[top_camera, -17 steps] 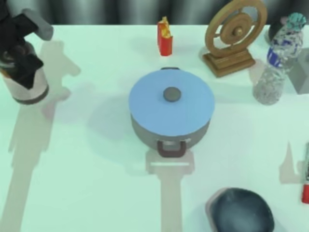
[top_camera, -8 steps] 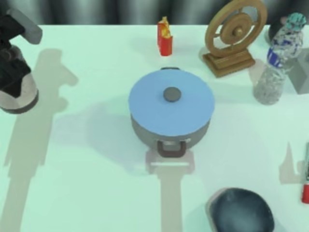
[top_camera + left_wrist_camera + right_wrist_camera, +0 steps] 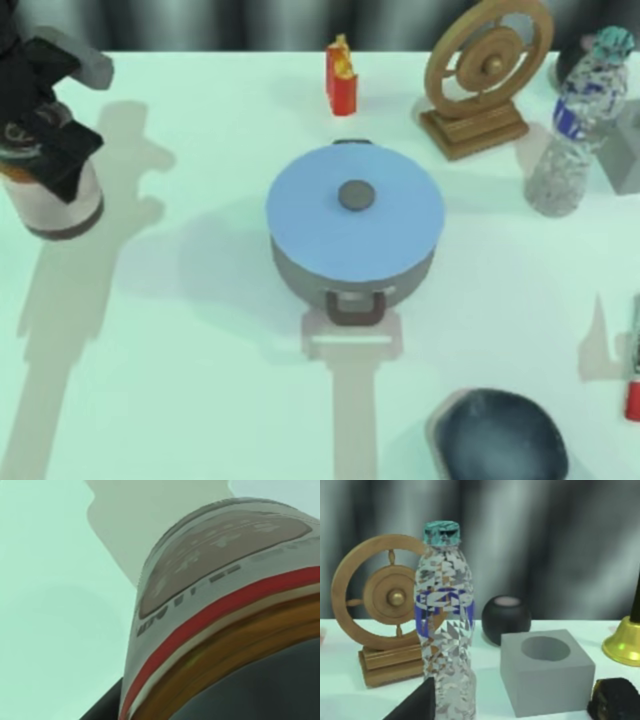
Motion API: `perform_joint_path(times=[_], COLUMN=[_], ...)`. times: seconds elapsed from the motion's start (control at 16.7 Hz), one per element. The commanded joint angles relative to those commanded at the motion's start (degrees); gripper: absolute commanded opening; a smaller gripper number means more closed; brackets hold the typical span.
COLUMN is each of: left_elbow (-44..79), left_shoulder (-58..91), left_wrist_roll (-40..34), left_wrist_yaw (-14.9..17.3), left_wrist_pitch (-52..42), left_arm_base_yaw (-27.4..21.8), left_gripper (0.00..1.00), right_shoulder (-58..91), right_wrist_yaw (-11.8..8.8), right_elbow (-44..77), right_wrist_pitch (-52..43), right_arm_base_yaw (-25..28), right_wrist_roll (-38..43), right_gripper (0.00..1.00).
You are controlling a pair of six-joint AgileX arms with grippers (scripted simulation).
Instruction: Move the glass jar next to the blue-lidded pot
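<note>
Tabletop (image 3: pixel 200 380) is pale green w/ long arm shadows across it. Blue-lidded pot (image 3: pixel 355 228) sits at centre, biggest item, lid on, brown handle facing the near edge. Wooden wheel ornament (image 3: pixel 487 70) on its base stands at the far side, right of the pot; clear plastic bottle (image 3: pixel 575 125) w/ blue label stands upright just right of it, also seen close up in the right wrist view (image 3: pixel 444 625). Dark bowl (image 3: pixel 500 435) is at the near edge, right of centre. Grey block w/ round hole (image 3: pixel 547 672) sits beside the bottle, a black sphere (image 3: pixel 506 619) behind it, gold bell (image 3: pixel 625 642) at the frame edge. Red fries carton (image 3: pixel 342 78) stands at the far edge behind the pot. Glass jar (image 3: pixel 62 195) is at the far left of the tabletop, well apart from the pot, upright, clenched in the left tool (image 3: pixel 45 150) from above; can't tell if its base touches the surface. Left wrist view is filled by the jar (image 3: pixel 220 605): white label, red stripe, orange-brown band. Right tool: only dark tips at the edge of its wrist view (image 3: pixel 520 707), parked at the right; can't tell its state.
</note>
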Motion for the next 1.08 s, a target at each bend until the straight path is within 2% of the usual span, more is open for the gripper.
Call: perform_joint_path(times=[0.42, 0.6, 0.78, 1.08], left_elbow=[0.1, -0.4, -1.0, -1.1], left_shoulder=[2.7, 3.7, 4.5, 4.3], left_wrist_roll=[-32.4, -43.7, -49.7, -50.5], left_wrist_yaw=[-0.2, -0.2, -0.1, -0.1], left_wrist_pitch=[4.1, 5.5, 6.3, 6.3], left_arm_base_yaw=[-7.8, -10.9, -12.8, -12.8], left_gripper=[0.00, 0.00, 0.00, 0.00], right_shoulder=[0.0, 0.0, 0.0, 0.0], right_wrist_yaw=[0.0, 0.0, 0.0, 0.0], right_elbow=[0.0, 0.0, 0.0, 0.0], right_wrist_pitch=[0.0, 0.0, 0.0, 0.0], right_arm_base_yaw=[0.0, 0.0, 0.0, 0.0], right_wrist_roll=[0.0, 0.0, 0.0, 0.0], right_gripper=[1.00, 1.00, 1.00, 1.00])
